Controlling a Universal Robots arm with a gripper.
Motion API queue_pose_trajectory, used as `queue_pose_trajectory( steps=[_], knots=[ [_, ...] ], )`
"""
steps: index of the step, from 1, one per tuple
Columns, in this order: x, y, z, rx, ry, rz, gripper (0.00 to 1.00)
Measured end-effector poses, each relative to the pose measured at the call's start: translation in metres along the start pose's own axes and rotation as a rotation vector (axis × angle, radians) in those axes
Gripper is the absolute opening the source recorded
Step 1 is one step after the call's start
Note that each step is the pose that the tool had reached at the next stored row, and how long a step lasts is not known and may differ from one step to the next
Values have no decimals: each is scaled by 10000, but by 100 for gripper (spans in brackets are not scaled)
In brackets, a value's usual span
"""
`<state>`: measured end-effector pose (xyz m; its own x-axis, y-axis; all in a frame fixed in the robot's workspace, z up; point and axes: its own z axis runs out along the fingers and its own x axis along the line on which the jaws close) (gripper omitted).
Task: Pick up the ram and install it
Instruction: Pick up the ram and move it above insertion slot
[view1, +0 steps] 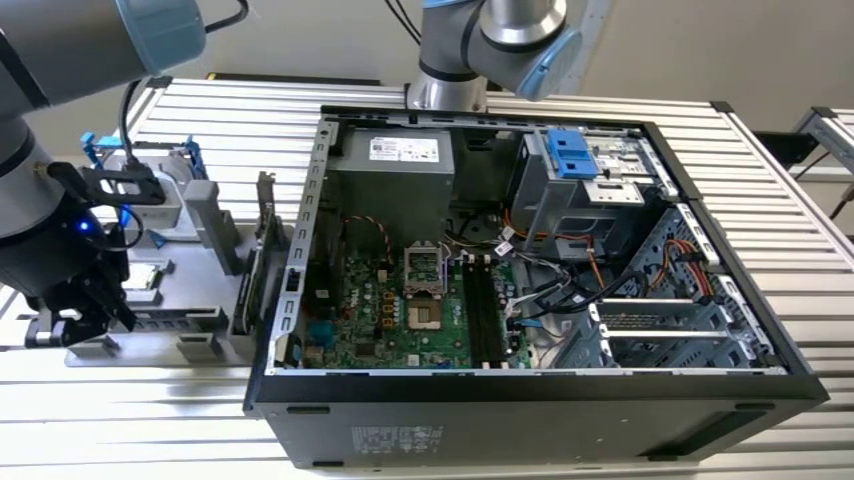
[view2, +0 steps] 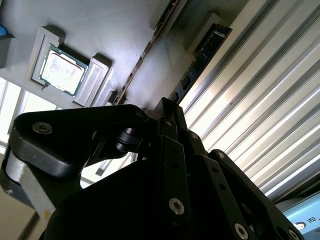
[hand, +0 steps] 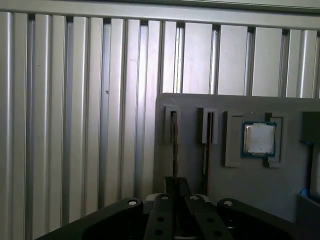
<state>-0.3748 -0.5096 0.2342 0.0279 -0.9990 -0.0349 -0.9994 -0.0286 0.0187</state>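
Down at the grey tray (hand: 190, 102), the gripper (hand: 175, 181) sits right over the ram (hand: 173, 142), which stands on edge in its slot. The gripper is closed. Just beside the ram stands a second thin card (hand: 206, 145), then the processor chip (hand: 259, 138); on the ram's other side the tray's edge is close, with ribbed table (hand: 75, 130) beyond.
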Motion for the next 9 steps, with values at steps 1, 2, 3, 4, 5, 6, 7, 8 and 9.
queue_pose_trajectory(
  steps=[1, 2, 3, 4, 5, 6, 7, 8, 9],
  knots=[
    [0, 0, 0, 0, 0, 0, 0],
    [0, 0, 0, 0, 0, 0, 0],
    [0, 0, -2, 0, 0, 0, 0],
    [0, 0, -7, -2, 2, 0, 0],
    [0, 0, -11, -3, 2, 0, 0],
    [0, 1, -16, -1, 1, 0, 0],
    [-1, 1, -23, -1, 1, 1, 0],
    [-1, 1, -32, -1, 1, 0, 0],
    [-1, 1, -41, 0, 0, 0, 0]
  ],
)
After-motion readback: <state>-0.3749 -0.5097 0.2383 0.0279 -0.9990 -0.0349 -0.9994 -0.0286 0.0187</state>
